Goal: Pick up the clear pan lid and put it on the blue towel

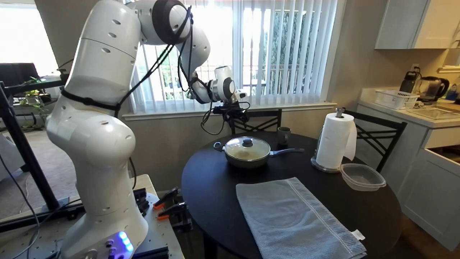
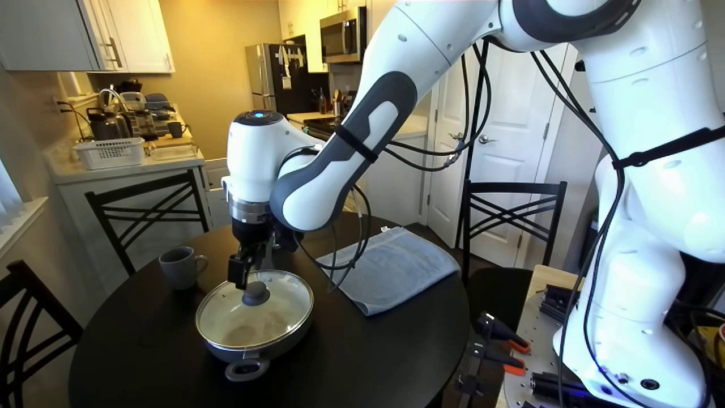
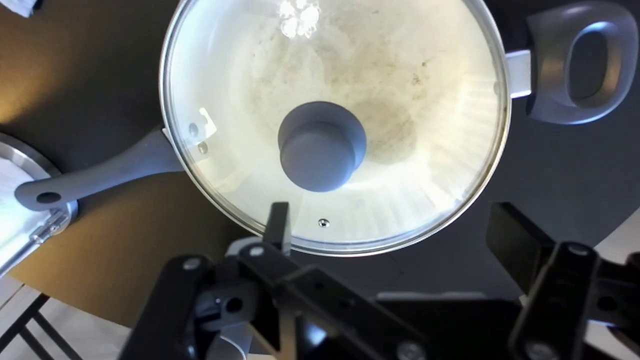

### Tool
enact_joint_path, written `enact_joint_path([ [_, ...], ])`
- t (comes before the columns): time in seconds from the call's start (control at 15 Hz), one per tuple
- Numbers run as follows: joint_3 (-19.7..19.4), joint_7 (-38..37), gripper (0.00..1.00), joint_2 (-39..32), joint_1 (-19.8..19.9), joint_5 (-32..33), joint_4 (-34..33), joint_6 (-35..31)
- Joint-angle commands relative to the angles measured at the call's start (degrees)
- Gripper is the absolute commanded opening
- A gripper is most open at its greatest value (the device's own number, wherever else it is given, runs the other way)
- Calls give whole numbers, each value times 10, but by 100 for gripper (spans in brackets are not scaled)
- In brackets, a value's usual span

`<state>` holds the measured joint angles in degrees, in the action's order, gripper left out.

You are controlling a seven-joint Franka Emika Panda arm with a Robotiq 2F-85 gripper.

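Observation:
The clear pan lid (image 1: 259, 148) lies flat on the dark handled pan (image 1: 246, 164). In an exterior view the glass lid (image 2: 266, 324) shows its metal rim and dark knob (image 2: 256, 293). In the wrist view the lid (image 3: 400, 100) fills the upper middle, with its knob (image 3: 320, 150) up and left of the jaws. My gripper (image 3: 390, 212) is open and empty, fingers wide apart. It hangs above the lid, in an exterior view (image 2: 241, 276) just behind the knob. The blue towel (image 1: 287, 212) lies folded on the table, also in an exterior view (image 2: 396, 272); the wrist view shows only a corner of it.
A grey mug (image 2: 180, 267) stands near the pan. The paper towel roll (image 1: 334, 140) and a plastic container (image 1: 363, 178) stand beyond the towel. The pan's long handle (image 1: 287, 151) points toward the roll. Chairs surround the round dark table (image 1: 208, 187).

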<state>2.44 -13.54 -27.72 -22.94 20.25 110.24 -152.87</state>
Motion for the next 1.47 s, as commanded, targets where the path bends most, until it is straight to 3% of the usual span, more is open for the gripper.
enact_joint_path([
  [0.0, -2, -34, 100, -4, 4, -32, -7, 10],
  [0.73, -22, -51, 100, -10, -4, -18, -8, 9],
  [1.07, -24, -56, 100, -38, 10, -48, -22, 24],
  [1.4, 24, -8, 100, -63, 48, -126, -47, 61],
])
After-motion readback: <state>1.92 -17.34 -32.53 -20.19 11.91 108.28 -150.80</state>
